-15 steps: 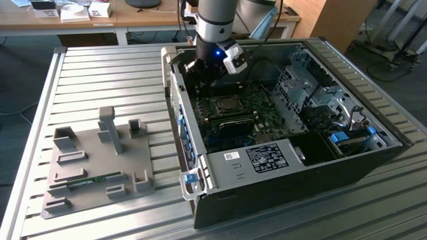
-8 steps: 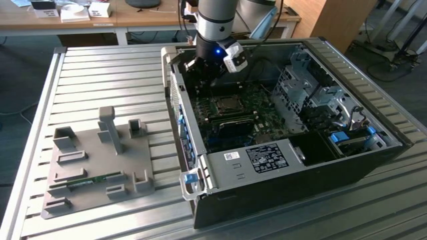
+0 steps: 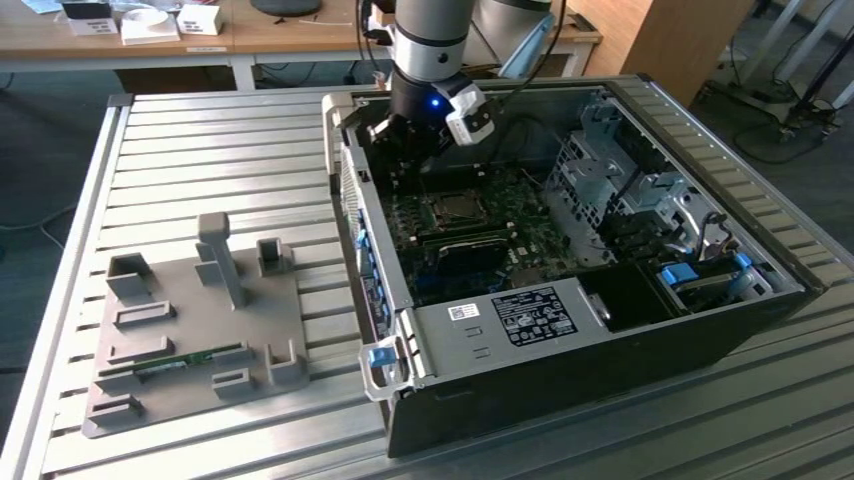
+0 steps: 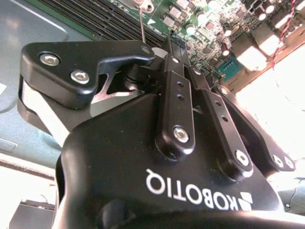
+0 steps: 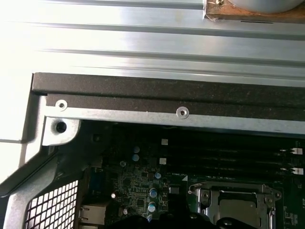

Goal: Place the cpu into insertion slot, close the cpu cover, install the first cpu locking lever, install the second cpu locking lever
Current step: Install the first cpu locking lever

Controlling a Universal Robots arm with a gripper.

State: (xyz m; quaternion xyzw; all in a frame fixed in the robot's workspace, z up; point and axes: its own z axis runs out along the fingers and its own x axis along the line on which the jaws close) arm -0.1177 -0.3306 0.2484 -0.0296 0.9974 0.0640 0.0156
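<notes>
Nearest, at the exterior view's left, a grey fixture plate (image 3: 174,290) lay on the slatted metal table (image 3: 200,150), with a green memory stick (image 3: 174,362) resting in one of its holders. Just to its right stood the open computer case (image 3: 601,370), a labelled metal cover (image 3: 534,315) at its near end. Farther in, on the green motherboard (image 3: 530,232), the insertion slot (image 3: 459,231) held the cpu (image 5: 238,207) — its dull silver top showed through the window of the cpu cover (image 5: 267,191), which lay flat over it. Beyond the slot, the gripper (image 3: 400,150) hung low inside the case near its far-left corner — it was closed and held nothing.
</notes>
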